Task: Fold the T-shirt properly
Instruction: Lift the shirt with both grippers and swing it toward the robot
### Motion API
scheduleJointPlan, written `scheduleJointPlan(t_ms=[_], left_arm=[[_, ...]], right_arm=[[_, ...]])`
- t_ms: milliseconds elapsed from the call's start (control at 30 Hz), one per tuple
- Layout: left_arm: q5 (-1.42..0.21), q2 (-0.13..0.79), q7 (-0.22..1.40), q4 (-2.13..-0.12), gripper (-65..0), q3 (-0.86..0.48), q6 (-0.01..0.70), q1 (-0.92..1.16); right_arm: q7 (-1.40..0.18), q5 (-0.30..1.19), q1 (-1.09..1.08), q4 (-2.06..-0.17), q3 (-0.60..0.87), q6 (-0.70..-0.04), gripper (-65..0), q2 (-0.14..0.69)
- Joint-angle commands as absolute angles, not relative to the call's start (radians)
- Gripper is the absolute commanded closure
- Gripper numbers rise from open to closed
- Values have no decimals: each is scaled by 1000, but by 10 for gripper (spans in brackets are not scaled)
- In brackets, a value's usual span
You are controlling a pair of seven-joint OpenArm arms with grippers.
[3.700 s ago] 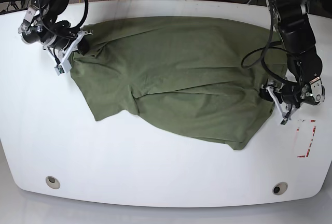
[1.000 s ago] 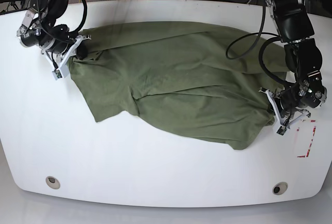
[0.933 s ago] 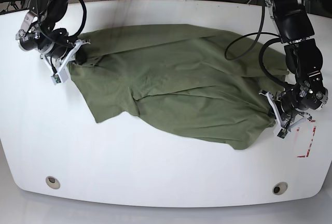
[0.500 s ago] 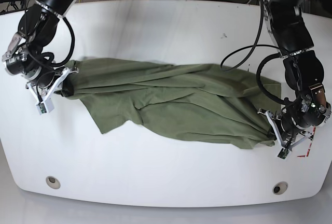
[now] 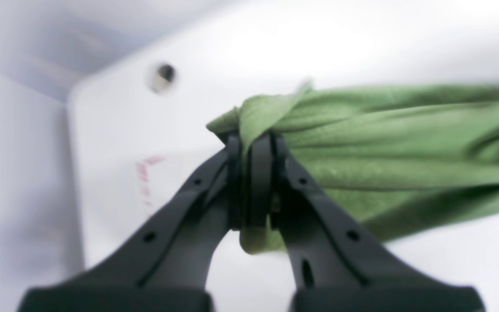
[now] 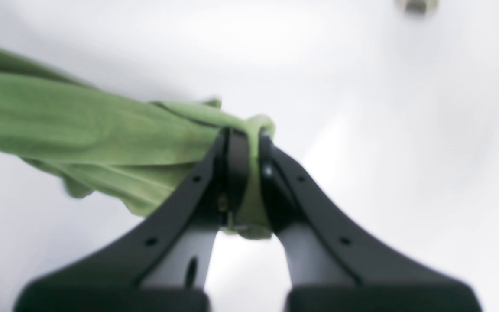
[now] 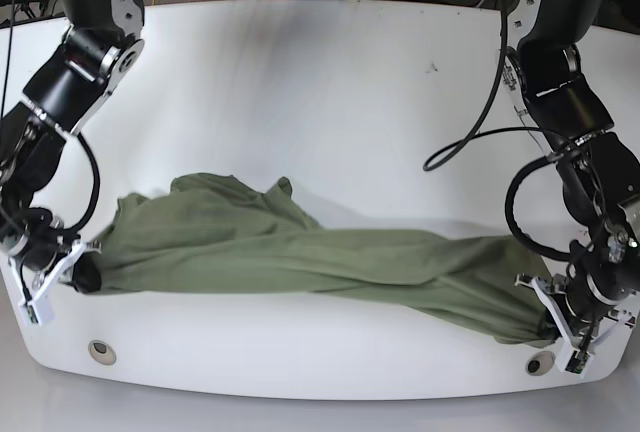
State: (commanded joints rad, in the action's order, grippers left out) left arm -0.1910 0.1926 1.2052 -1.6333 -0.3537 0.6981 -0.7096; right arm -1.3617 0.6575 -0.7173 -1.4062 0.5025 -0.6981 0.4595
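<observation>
T-shirt: olive-green soft cotton T-shirt (image 7: 300, 262) is lifted off white table, bunched and stretched between both grippers;
Left gripper (image 5: 251, 147): is pinching one shirt end;
Right gripper (image 6: 244, 138): is clamping the other end

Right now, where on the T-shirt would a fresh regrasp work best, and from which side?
Probably the bunched ends of the T-shirt, approached from outside: left gripper and right gripper already pinch those gathered corners, where the fabric stands proud of the table.
</observation>
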Motion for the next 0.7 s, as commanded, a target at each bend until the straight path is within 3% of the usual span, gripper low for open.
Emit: scheduleJointPlan(t_ms=[367, 700], left_arm=[[-191, 194, 1288, -1673, 0, -478, 698, -832], [-193, 196, 1351, -1702, 0, -481, 698, -918]], right_arm=[[-1362, 659, -1075, -1236, 363, -698, 0, 553], [-1395, 659, -1265, -1222, 282, -698, 0, 585]])
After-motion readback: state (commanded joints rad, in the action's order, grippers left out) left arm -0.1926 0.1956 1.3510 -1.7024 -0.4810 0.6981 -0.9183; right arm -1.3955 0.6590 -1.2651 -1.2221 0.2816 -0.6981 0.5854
